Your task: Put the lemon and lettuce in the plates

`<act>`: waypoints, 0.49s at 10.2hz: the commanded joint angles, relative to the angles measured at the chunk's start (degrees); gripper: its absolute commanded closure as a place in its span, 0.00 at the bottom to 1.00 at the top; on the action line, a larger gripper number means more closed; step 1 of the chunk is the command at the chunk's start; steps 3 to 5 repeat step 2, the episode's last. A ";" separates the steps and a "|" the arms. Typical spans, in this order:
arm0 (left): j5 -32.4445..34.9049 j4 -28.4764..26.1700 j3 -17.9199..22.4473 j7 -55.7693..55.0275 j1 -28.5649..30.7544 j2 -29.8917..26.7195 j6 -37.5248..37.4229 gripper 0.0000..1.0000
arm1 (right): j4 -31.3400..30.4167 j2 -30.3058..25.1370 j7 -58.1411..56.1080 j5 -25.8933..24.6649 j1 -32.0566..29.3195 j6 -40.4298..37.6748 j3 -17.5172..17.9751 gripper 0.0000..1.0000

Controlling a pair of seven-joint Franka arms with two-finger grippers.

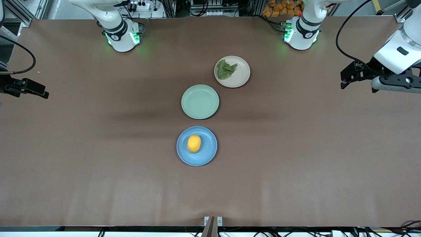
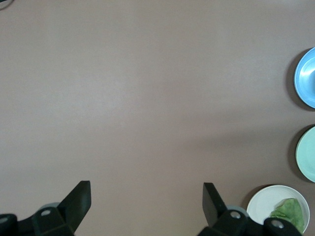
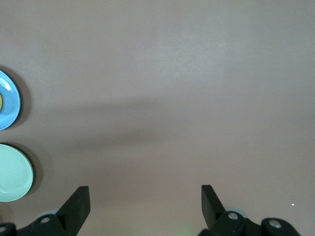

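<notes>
Currently the smooth oval lemon (image 1: pixel 194 143) is being held by the glossy round blue plate (image 1: pixel 207 154), nearest the front camera. The wrinkly ragged lettuce (image 1: pixel 226 69) is being carried by the beige-pink plate (image 1: pixel 240 77), farthest from it; the pale green plate (image 1: pixel 200 101) is sitting between them. The lettuce is being shown by the left wrist view, not the right one. The left gripper (image 2: pixel 146 197) and right gripper (image 3: pixel 145 201) are being kept parked over the matte brown table (image 1: pixel 82 148) ends, fingers apart.

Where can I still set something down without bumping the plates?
Bare table flanks the central plate column at both arms' ends. Crowded: beige plate with lettuce, green plate holding nothing, blue plate with lemon. Left gripper and right gripper wait open over bare table.
</notes>
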 commanded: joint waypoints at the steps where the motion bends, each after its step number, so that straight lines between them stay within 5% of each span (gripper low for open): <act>1: -1.01 0.89 0.56 0.97 0.02 -0.01 -1.29 0.00 | 1.02 -0.06 0.97 -0.49 1.22 -1.62 -0.64 0.00; 5: -0.92 0.89 0.56 0.88 0.28 0.17 -1.29 0.00 | 1.63 -0.06 1.05 -0.49 1.23 -1.80 -0.55 0.00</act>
